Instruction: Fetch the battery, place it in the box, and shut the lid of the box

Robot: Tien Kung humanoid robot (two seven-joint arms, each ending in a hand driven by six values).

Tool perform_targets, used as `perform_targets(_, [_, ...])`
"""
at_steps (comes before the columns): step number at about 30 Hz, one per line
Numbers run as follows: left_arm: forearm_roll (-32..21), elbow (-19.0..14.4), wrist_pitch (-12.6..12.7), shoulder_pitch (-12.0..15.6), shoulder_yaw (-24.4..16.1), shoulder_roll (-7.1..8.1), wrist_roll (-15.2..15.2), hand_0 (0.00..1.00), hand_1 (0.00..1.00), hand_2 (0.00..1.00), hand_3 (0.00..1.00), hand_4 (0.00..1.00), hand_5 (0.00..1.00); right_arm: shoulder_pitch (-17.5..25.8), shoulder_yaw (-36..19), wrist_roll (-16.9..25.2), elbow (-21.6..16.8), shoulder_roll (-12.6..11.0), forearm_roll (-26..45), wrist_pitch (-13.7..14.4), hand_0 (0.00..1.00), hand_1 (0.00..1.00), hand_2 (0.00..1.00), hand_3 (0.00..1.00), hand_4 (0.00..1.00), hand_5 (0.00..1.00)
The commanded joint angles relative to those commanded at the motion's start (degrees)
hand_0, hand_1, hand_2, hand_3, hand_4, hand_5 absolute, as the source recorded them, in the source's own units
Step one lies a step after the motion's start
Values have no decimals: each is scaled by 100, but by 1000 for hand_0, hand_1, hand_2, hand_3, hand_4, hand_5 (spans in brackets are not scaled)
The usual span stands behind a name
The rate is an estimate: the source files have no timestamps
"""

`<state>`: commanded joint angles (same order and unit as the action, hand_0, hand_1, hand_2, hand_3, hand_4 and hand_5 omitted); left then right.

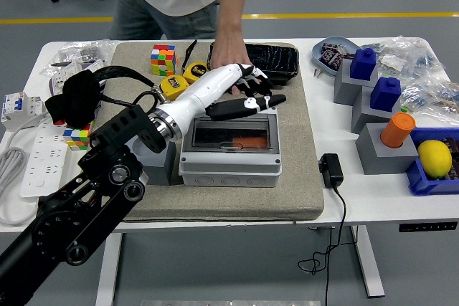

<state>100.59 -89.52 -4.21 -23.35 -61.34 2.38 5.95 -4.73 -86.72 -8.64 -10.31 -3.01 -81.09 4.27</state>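
The box (229, 150) sits lid-down, so the left hand (247, 94) hovers just behind it — fingers spread, holding nothing. The battery is visible through the lid's window — inside.

box (229, 150) on mat (301, 177); tray (276, 59) behind it, cube (163, 59) and tape measure (195, 72) at tray's left

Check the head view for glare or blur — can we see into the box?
Head view: sharp, even lighting, soft shadows. The box lid is closed; its tinted window shows faint glare, battery visible inside. Left hand is crisp, no motion blur.
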Motion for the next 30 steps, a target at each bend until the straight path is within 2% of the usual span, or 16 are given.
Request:
perform_targets(2, [-521,33,455,201,-236,15,-518,615,644,641,625,998,975,-3,-2,8,0,3,12,3,719,646,664,676,998,884])
perform_targets(4, [-966,56,695,300,-377,16,-904,615,644,641,625,998,975,-4,-6,8,0,4,14,4,719,646,664,676,998,884])
perform_targets(5, [-1189,76,823,376,-496,4,-1120,765,811,776,712,998,937,-2,-6,10,0,3,19,5,720,647,664,675,998,885])
perform_targets(9, [-2158,123,1038,568,-911,-61,-2027,765,811,776,712,998,937,18,-10,5,0,7,27,4,720,647,664,675,998,885])
perform_targets(11, [-2642,142,1066,620,-1061,-82,-2356,765,811,776,712,998,937,24,-17,3,0,10,29,4,720,647,664,675,998,885])
perform_targets(12, [-2902,156,1055,648,-1154,-101,-2472,835,882,860,814,998,966,26,-17,4,0,12,31,3,731,651,666,677,998,885])
perform_targets(13, [-3163,176,1027,677,-1264,-128,-2552,835,882,860,814,998,966,25,-13,7,0,14,37,2,731,651,666,677,998,885])
perform_targets(17, [-4094,235,888,774,-1577,-214,-2635,835,882,860,814,998,966,19,3,17,0,22,59,1,731,651,666,677,998,885])
perform_targets(18, [-4318,252,844,801,-1647,-233,-2636,903,956,923,888,998,998,16,9,18,0,21,64,2,728,652,664,677,998,885])
perform_targets(22, [-5286,339,617,913,-1888,-238,-2544,903,956,923,888,998,998,-1,19,19,0,12,68,6,728,652,664,677,998,885])
perform_targets(23, [-5547,359,540,943,-1937,-238,-2491,953,995,968,924,998,998,-3,19,17,0,10,66,6,724,651,665,677,998,885])
perform_targets(28, [-6738,505,154,1081,-2135,-238,-2181,953,995,968,924,998,998,0,25,7,0,9,54,5,724,651,665,677,998,885])
perform_targets(29, [-6999,558,18,1121,-2163,-238,-2050,887,961,973,954,998,998,0,29,7,0,10,56,4,721,649,665,676,998,885])
perform_targets(30, [-7223,613,-138,1156,-2187,-238,-1899,887,961,973,954,998,998,-1,31,7,0,11,57,4,721,649,665,676,998,885])
